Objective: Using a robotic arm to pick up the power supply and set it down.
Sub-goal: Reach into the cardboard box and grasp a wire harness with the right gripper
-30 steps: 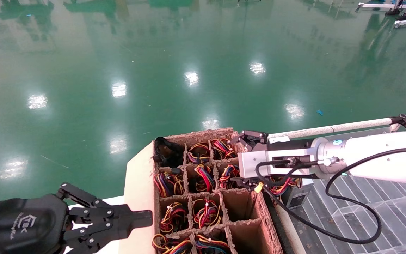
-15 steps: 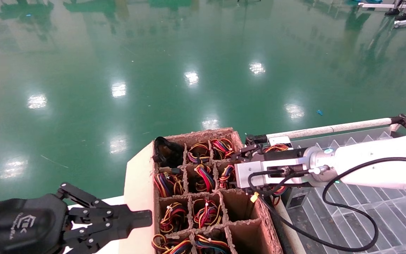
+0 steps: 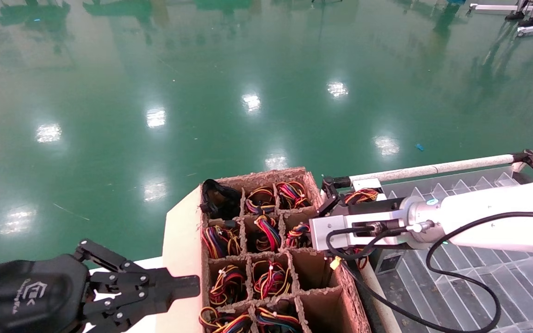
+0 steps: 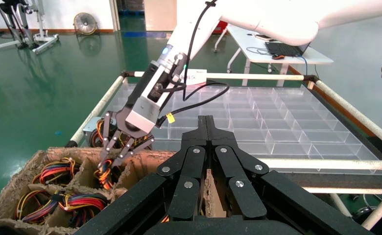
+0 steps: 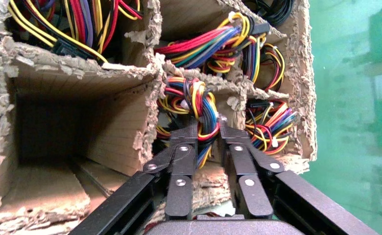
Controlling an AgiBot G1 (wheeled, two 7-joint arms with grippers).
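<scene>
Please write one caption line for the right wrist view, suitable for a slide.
Right gripper straddles a bundle of coloured wires in one cell of the cardboard divider box, beside an empty cell.

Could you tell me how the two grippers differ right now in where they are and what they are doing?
The right gripper reaches into the cardboard box, fingers either side of a wire bundle; the left gripper sits off the box's left side, touching nothing. The right gripper's fingers stand slightly apart around the wires; the left gripper's fingers are pressed together. Both are black linkage grippers with two fingers.
</scene>
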